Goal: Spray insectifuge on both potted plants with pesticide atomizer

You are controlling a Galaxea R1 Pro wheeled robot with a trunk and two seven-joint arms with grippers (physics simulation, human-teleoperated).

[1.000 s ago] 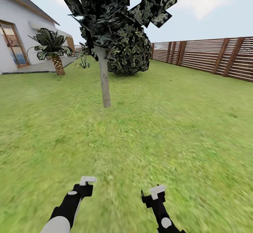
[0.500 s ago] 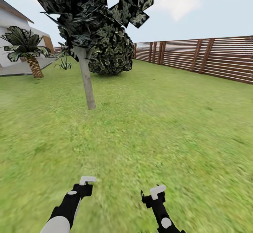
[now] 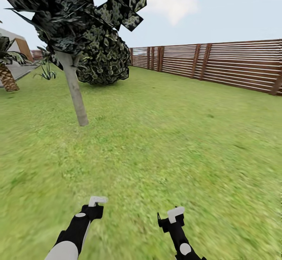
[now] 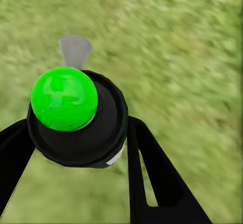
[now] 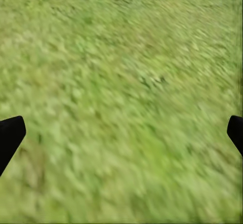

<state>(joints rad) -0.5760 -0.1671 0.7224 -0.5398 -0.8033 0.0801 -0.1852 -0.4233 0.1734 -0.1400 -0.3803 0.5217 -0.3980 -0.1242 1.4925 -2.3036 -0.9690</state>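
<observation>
The pesticide atomizer [image 4: 76, 127], a dark round bottle with a bright green tip and a white patch, sits between the black fingers [image 4: 152, 173] of my left gripper [image 4: 81, 148], which is shut on it above blurred grass. In the head view the left gripper [image 3: 96, 203] and the right gripper [image 3: 174, 214] hang low over the garden lawn [image 3: 168, 142]. My right gripper [image 5: 121, 133] is open, its fingertips [image 5: 9, 135] far apart with only grass between them. The potted plants are out of view.
A thin tree trunk [image 3: 76, 97] with dark foliage stands ahead at the left, a round dark bush [image 3: 103, 60] behind it. A slatted brown fence [image 3: 235, 66] runs along the right. A palm [image 3: 6, 75] and a spiky clump [image 3: 46, 71] sit far left.
The whole picture has slid left, so the camera has turned right: most of the house has left the frame and more fence shows. Both arms keep the same pose.
</observation>
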